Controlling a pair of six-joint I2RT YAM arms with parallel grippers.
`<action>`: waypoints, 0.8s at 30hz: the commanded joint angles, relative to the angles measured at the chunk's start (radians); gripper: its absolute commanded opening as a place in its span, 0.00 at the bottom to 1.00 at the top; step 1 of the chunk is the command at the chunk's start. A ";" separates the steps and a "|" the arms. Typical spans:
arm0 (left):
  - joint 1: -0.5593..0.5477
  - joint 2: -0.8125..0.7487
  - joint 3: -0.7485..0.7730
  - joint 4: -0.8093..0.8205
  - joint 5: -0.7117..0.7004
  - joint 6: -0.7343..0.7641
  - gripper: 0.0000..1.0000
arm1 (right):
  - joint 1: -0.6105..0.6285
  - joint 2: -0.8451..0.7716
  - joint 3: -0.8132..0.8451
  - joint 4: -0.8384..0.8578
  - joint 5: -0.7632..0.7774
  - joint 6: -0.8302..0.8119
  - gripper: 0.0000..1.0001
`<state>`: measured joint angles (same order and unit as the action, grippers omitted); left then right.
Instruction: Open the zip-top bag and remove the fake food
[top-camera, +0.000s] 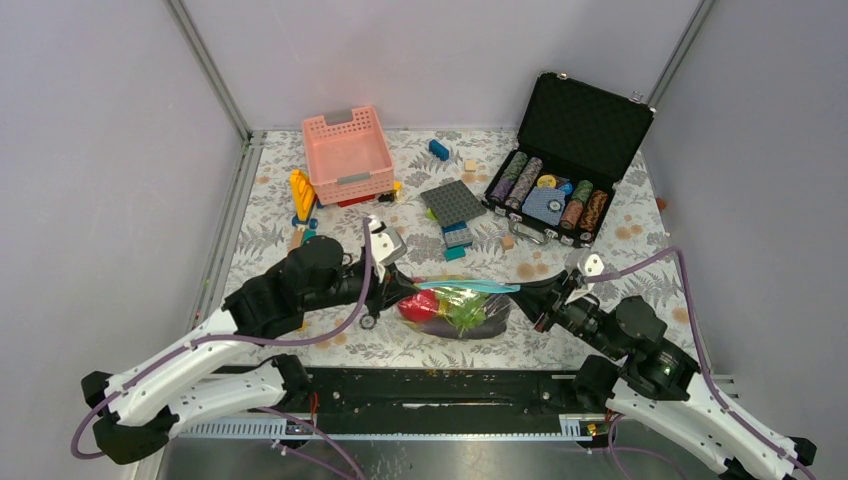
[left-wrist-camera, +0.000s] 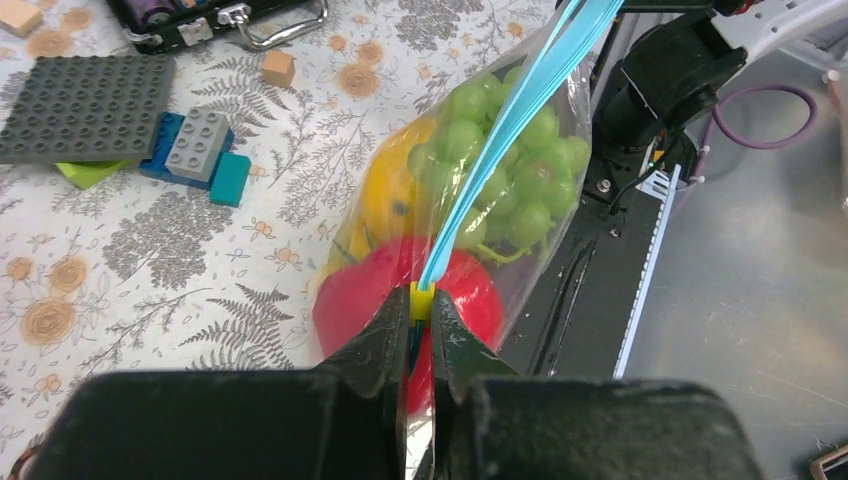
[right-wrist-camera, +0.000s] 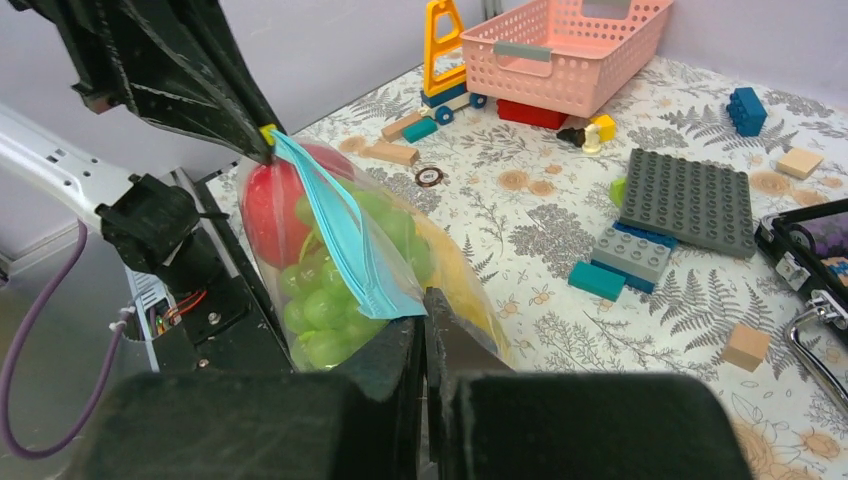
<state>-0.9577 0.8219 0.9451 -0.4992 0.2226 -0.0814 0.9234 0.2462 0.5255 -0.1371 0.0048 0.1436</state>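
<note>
The bag (top-camera: 480, 318) is stretched between both arms at the tabletop's (top-camera: 300, 240) near edge, soft and crinkly, with light toy food (top-camera: 425, 305) bulging inside. The left jaws are clenched on the yellow end tab (left-wrist-camera: 421, 300). The right jaws pinch the blue strip (top-camera: 470, 286) at its far-right end. The film looks slippery, so the stiffer strip is likely the best hold.

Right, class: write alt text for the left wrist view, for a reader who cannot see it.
The fingers of the left gripper pinch the light-blue zipper strip on a zip-top bag holding green grapes, a red tomato and a yellow fruit. Beside it, a grey baseplate, toy bricks and a wooden cube lie on the floral tablecloth.
</note>
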 joint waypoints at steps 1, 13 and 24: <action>0.017 -0.091 -0.008 -0.134 -0.205 -0.005 0.00 | -0.009 -0.051 0.013 -0.032 0.219 -0.013 0.00; 0.017 -0.194 -0.070 -0.179 -0.322 -0.035 0.00 | -0.009 -0.136 -0.055 -0.053 0.247 0.047 0.00; 0.017 -0.165 -0.063 -0.156 -0.264 0.004 0.00 | -0.009 -0.053 0.001 -0.115 0.111 -0.004 0.23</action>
<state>-0.9600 0.6594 0.8726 -0.6392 0.0246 -0.1211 0.9283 0.1585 0.4568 -0.2321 0.1047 0.1959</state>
